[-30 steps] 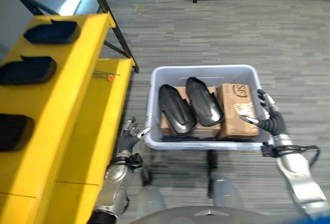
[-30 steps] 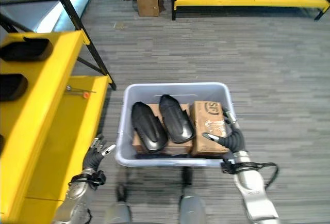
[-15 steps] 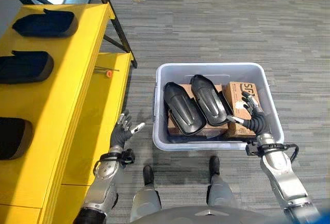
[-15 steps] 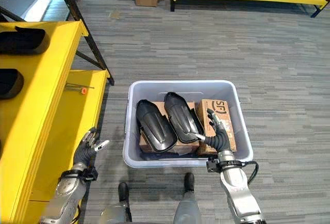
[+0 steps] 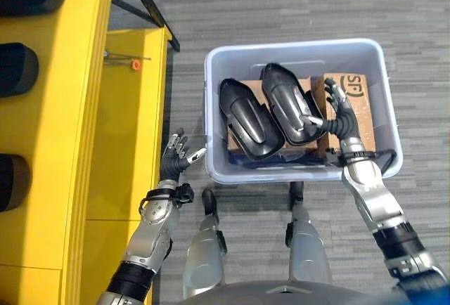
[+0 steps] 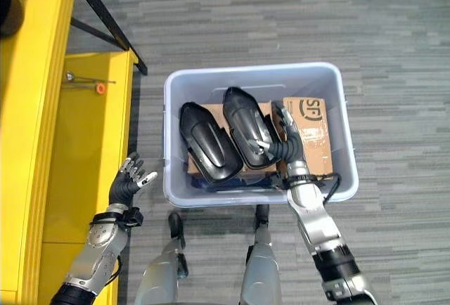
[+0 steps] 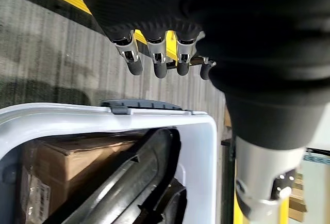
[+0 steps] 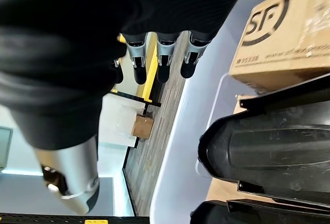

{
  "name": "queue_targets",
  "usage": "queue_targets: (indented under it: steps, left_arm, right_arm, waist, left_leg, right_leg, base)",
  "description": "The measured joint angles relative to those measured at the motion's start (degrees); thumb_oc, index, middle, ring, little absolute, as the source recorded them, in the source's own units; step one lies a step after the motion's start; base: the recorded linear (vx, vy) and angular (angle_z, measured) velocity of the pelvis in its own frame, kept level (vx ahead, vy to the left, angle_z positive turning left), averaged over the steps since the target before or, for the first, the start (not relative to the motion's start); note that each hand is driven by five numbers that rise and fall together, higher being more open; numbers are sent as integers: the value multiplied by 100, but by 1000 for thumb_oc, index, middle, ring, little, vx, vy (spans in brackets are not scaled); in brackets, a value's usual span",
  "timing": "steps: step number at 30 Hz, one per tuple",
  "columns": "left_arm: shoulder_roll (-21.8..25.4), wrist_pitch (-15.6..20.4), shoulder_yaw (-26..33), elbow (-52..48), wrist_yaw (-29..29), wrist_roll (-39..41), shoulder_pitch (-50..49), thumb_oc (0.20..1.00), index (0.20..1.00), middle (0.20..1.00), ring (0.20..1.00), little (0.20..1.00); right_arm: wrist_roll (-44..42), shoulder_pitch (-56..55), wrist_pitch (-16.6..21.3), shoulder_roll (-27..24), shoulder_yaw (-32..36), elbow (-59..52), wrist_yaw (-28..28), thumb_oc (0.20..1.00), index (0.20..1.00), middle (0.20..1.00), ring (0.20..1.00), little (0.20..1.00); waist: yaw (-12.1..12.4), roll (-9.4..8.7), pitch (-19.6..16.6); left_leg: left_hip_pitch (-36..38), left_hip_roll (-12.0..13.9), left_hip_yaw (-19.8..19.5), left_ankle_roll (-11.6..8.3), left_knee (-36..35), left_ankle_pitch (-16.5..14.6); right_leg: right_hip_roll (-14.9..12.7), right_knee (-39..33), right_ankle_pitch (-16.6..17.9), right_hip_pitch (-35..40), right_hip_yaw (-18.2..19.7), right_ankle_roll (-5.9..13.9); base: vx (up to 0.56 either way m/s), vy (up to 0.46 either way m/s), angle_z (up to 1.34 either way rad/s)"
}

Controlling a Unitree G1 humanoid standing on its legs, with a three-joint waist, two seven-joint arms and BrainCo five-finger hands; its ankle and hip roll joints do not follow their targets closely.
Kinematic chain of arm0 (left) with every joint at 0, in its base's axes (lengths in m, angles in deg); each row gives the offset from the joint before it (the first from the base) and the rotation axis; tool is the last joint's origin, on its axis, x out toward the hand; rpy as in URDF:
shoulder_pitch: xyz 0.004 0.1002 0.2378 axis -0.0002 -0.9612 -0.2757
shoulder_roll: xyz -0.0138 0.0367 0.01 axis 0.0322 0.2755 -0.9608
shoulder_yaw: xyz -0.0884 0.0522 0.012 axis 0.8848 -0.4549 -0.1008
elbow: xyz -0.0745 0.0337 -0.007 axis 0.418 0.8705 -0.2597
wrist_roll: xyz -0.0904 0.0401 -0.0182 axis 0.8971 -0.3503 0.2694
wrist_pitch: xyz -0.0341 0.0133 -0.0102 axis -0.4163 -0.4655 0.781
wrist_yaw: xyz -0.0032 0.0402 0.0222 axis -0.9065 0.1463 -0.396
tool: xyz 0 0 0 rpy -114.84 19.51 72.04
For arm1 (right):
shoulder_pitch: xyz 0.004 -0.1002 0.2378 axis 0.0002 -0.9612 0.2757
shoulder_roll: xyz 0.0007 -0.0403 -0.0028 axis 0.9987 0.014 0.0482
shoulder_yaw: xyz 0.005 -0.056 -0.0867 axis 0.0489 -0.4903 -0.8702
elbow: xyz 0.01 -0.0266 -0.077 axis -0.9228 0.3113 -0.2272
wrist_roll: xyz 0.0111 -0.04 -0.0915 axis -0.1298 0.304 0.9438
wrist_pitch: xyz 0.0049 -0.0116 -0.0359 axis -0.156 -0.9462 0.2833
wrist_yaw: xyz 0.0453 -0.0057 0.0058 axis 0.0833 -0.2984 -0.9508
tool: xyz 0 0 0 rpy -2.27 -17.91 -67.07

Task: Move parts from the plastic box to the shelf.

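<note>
Two black parts were seen lying on cardboard boxes inside the plastic box. The right hand was held spread above them; the left hand was spread between box and yellow shelf.

The left hand hovers at about 8 o'clock in the head views, fingers spread and relaxed, thumb pointing toward 3 o'clock, its forearm running down to 7 o'clock. The right hand sits just right of centre, raised upright on its wrist with fingers straight toward 12 o'clock and thumb out toward 9 o'clock; its arm slants down to 5 o'clock.
</note>
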Motion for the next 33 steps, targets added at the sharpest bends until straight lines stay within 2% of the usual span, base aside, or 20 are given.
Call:
queue_targets:
  steps: [10,20,25,33]
  left_arm:
    - [-18,34,-184,1,31,41,360,1000,1000,1000,1000,1000]
    - [0,165,-195,0,122,173,403,1000,1000,1000,1000,1000]
    - [11,220,-200,-4,127,260,418,1000,1000,1000,1000,1000]
    - [62,254,-211,-4,127,296,426,1000,1000,1000,1000,1000]
  right_arm:
    - [228,724,-145,-8,-197,723,254,1000,1000,1000,1000,1000]
    - [439,1493,-239,-311,-179,1418,606,1000,1000,1000,1000,1000]
    - [447,1842,-267,-670,-170,1555,723,1000,1000,1000,1000,1000]
    - [561,2206,-268,-682,-178,1732,857,1000,1000,1000,1000,1000]
  waist:
    - [179,179,325]
    - [247,193,407]
    - [305,236,462]
    - [320,247,468]
  left_leg:
    - [-199,1,-16,4,2,8]
    - [-457,-4,-83,13,-14,53]
    - [-514,-14,-130,12,-117,129]
    - [-529,-23,-121,13,-198,169]
  right_leg:
    - [-2,0,0,-172,-25,-1]
    - [-1,7,3,-423,-52,-7]
    - [0,16,9,-503,-77,-13]
    - [0,17,8,-558,-76,-13]
  base:
    - [4,-16,1]
    - [0,-3,1]
    - [-2,1,3]
    - [0,0,0]
